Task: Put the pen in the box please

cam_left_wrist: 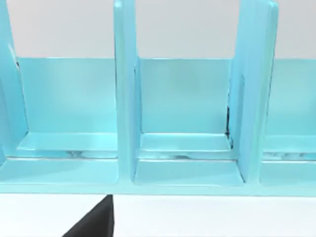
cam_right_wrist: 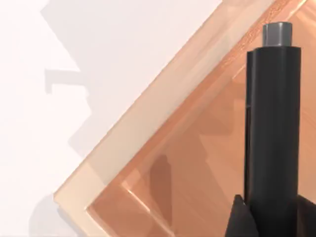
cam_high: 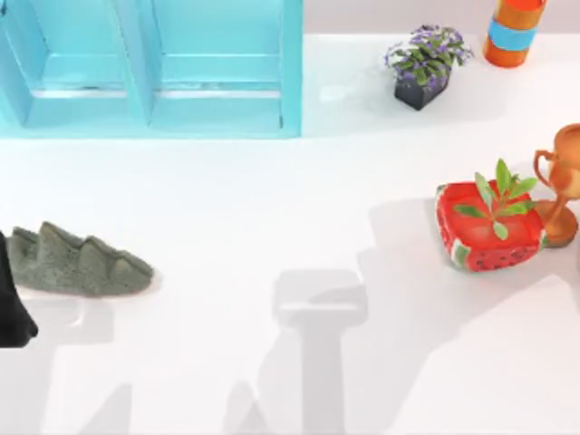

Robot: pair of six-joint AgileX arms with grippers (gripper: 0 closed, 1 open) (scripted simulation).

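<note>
In the right wrist view, the pen [cam_right_wrist: 272,123] shows as a slim black barrel with a small grey tip. It sticks out from my right gripper [cam_right_wrist: 270,219], which is shut on its lower end. Under the pen lies the box [cam_right_wrist: 143,129], a shallow wooden tray with a pale rim and an orange-brown floor. The pen hangs over the inside of the box, near one corner. Whether it touches the floor is unclear. My left arm [cam_high: 11,308] sits parked at the table's left edge, facing the blue shelf [cam_left_wrist: 187,123].
A blue shelf unit [cam_high: 154,68] stands at the back left. A grey-green, jagged rock-like ornament lies at the left. At the right are a red watermelon-patterned pot with a plant [cam_high: 489,227], a copper trophy [cam_high: 564,181], a flower pot [cam_high: 424,65] and an orange-and-blue cylinder [cam_high: 515,32].
</note>
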